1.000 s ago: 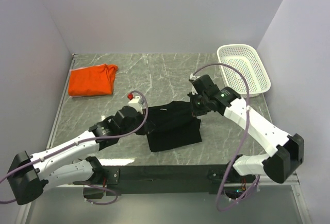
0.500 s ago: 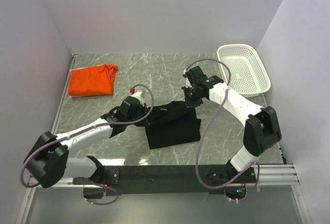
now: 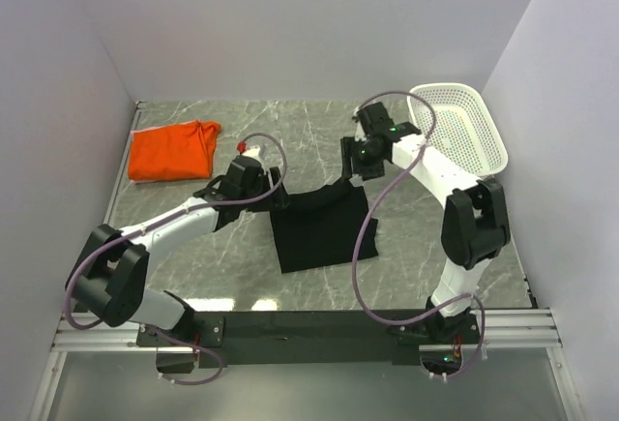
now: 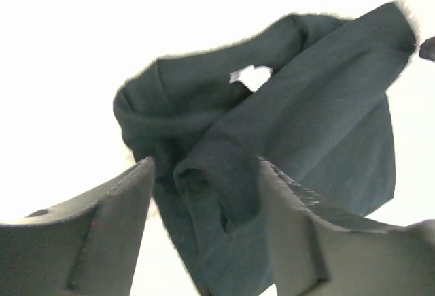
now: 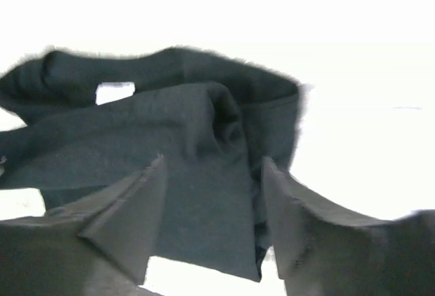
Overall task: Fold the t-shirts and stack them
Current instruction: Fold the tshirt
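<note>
The black t-shirt [image 3: 321, 229] lies folded into a rough rectangle at the middle of the table. At its far left corner my left gripper [image 3: 267, 198] stands open, and my right gripper [image 3: 351, 176] stands open at its far right corner. In the left wrist view, bunched black cloth [image 4: 306, 105] lies loose between and beyond the spread fingers of the left gripper [image 4: 204, 197]. The right wrist view shows the shirt's folded edge [image 5: 170, 126] under the open right gripper [image 5: 212, 204]. The orange t-shirt [image 3: 172, 153] sits folded at the far left.
A white mesh basket [image 3: 481, 104] stands at the far right, close behind the right arm's forearm. White walls close in the table on the left, back and right. The black base rail [image 3: 309, 329] runs along the near edge.
Both grippers swung toward the far side, drawing the black shirt's edge with them, then opened and let it go. The shirt now lies flatter and squarer.
</note>
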Controlling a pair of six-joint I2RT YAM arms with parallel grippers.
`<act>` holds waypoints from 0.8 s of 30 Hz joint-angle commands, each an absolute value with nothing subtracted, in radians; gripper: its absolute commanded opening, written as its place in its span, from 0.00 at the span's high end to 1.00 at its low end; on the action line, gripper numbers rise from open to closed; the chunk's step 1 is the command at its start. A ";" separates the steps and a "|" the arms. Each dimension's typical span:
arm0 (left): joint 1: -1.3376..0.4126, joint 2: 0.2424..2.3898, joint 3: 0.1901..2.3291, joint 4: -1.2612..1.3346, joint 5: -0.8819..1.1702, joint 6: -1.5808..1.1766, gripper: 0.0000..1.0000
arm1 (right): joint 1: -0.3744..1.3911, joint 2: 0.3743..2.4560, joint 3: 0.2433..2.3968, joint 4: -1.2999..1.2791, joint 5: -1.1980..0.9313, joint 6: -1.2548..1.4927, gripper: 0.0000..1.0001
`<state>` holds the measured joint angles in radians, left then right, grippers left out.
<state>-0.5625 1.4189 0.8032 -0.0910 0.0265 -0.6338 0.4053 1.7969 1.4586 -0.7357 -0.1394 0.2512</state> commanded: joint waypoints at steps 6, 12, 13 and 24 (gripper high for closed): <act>-0.557 1.232 0.891 -0.170 -0.157 -0.632 0.12 | 0.374 1.496 1.404 -0.618 -0.104 0.275 0.28; -0.557 1.192 0.711 -0.103 -0.008 -0.678 0.10 | 0.428 1.395 1.214 -0.565 -0.221 0.275 0.29; -0.555 1.186 0.683 -0.082 0.018 -0.690 0.10 | 0.439 1.394 1.192 -0.533 -0.250 0.270 0.29; -0.557 1.031 0.450 -0.012 0.109 -0.762 0.09 | 0.581 1.763 1.293 -0.540 -0.334 0.256 0.36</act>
<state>-0.5575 1.0847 0.4534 -0.0765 0.0689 -0.7395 0.5613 1.6806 1.2011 -0.5537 -0.3176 0.2695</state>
